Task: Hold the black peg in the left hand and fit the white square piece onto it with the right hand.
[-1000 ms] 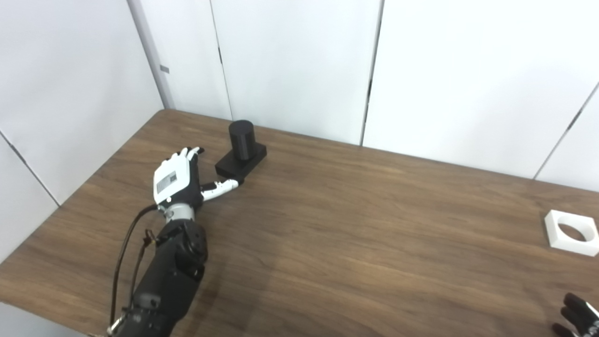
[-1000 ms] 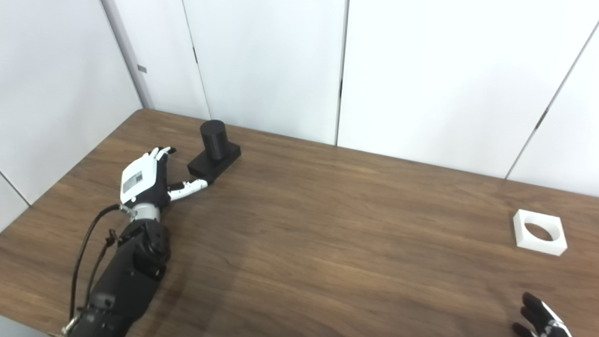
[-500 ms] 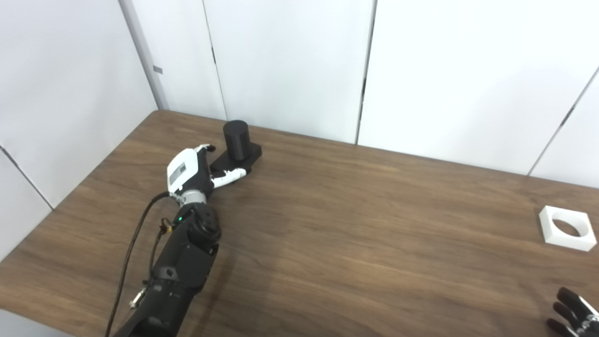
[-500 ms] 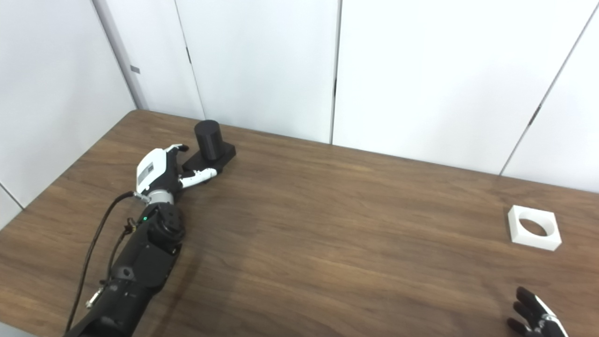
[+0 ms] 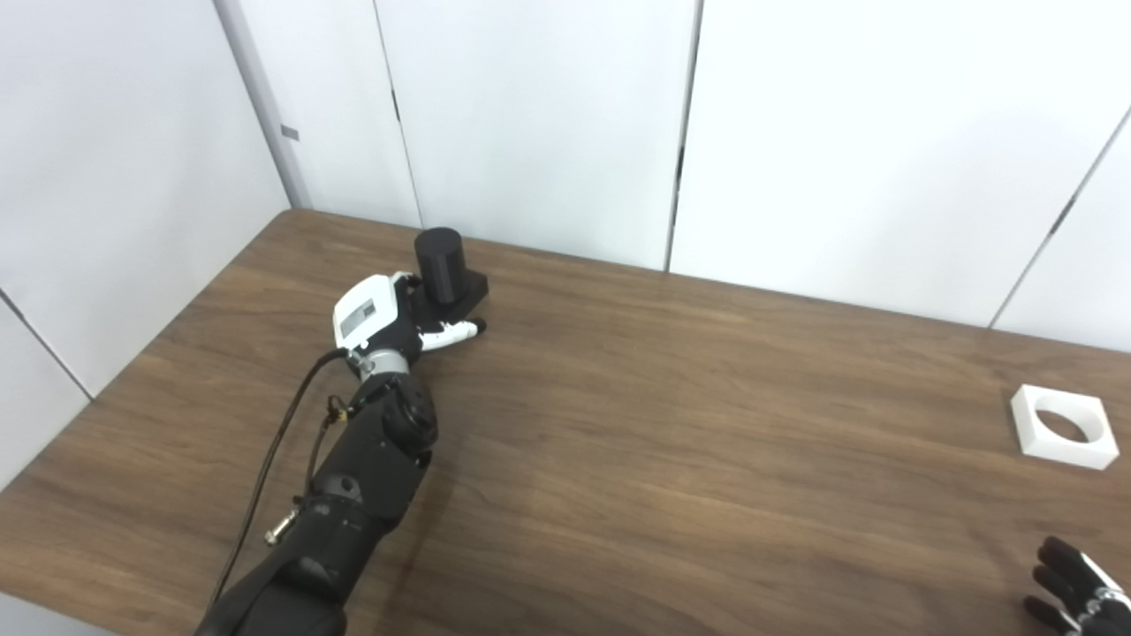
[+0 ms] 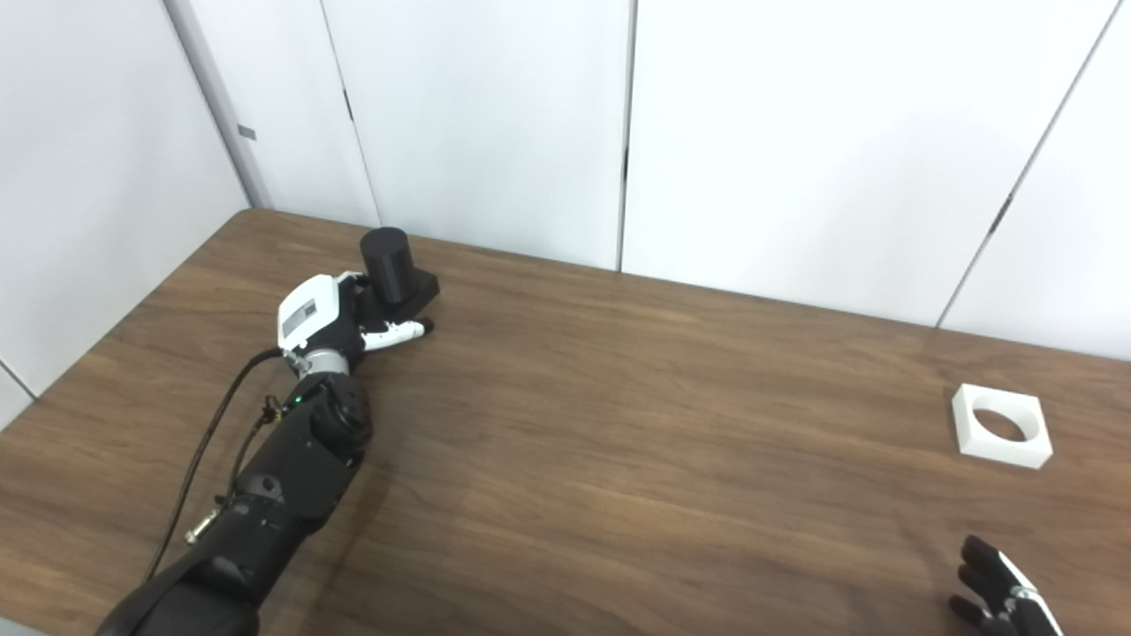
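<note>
The black peg (image 5: 439, 265) is a short upright cylinder on a black square base (image 5: 471, 286), standing at the table's far left. My left hand (image 5: 375, 320) is right against the near left side of the base. Its thumb (image 5: 451, 332) stretches along the base's front edge and its fingers reach to the base's left side, partly hidden. The hand is open and the peg rests on the table. The white square piece (image 5: 1058, 427), which has a round hole, lies flat at the far right. Only the black fingertips of my right hand (image 5: 1074, 587) show at the bottom right, spread and empty.
The wooden table (image 5: 663, 424) runs wide between the peg and the white piece. White wall panels stand close behind its far edge and along its left side. A black cable (image 5: 274, 446) hangs along my left forearm.
My left hand has moved forward and right, from short of the black base to right against it, with the thumb now along its front. The camera has shifted slightly. The right hand has barely moved.
</note>
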